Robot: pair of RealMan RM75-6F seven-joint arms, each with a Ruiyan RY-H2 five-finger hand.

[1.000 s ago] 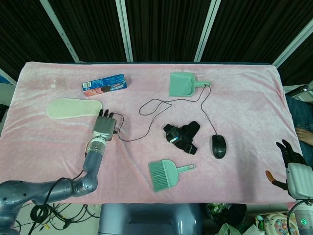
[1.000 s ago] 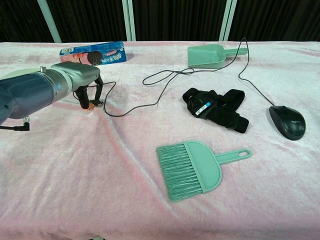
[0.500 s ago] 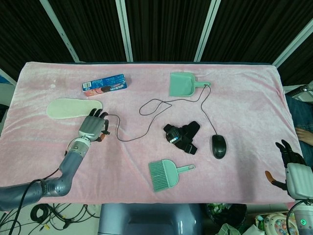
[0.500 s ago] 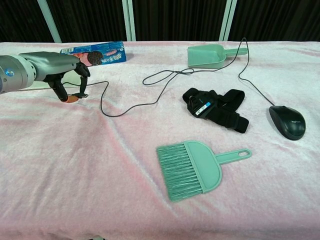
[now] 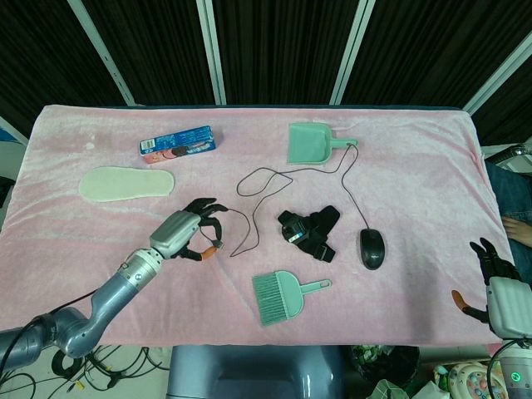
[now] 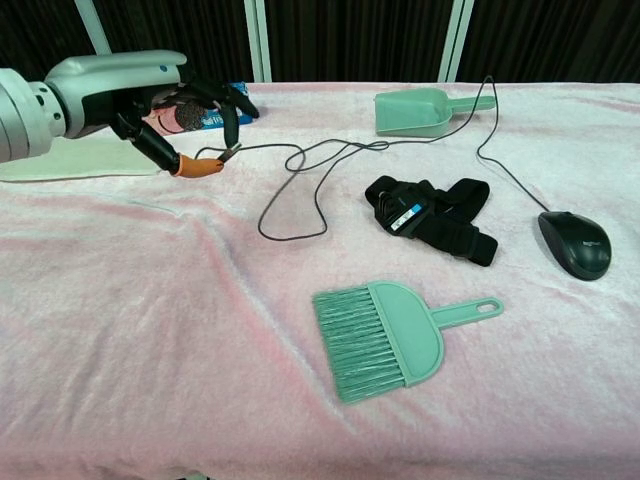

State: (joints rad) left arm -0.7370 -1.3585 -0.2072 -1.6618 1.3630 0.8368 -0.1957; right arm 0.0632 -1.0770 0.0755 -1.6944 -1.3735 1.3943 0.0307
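Observation:
My left hand (image 5: 189, 235) hovers over the pink cloth a little left of the middle, also seen in the chest view as the left hand (image 6: 150, 100). Between thumb and a finger it pinches the plug end of a thin black cable (image 6: 291, 239), lifted off the cloth. The cable (image 5: 347, 187) loops across the table to a black mouse (image 5: 372, 248) at the right. My right hand (image 5: 499, 284) hangs beyond the table's right front corner, fingers apart, holding nothing.
A black strap (image 5: 309, 231) lies mid-table, with a green hand brush (image 5: 281, 296) in front of it. A green dustpan (image 5: 309, 141) is at the back. A blue cookie box (image 5: 177, 144) and a pale insole (image 5: 126, 184) lie at the back left.
My left hand has lifted and swung right and toward the front, carrying the cable end with it. The cable's loop has shifted right. The right hand has stayed still.

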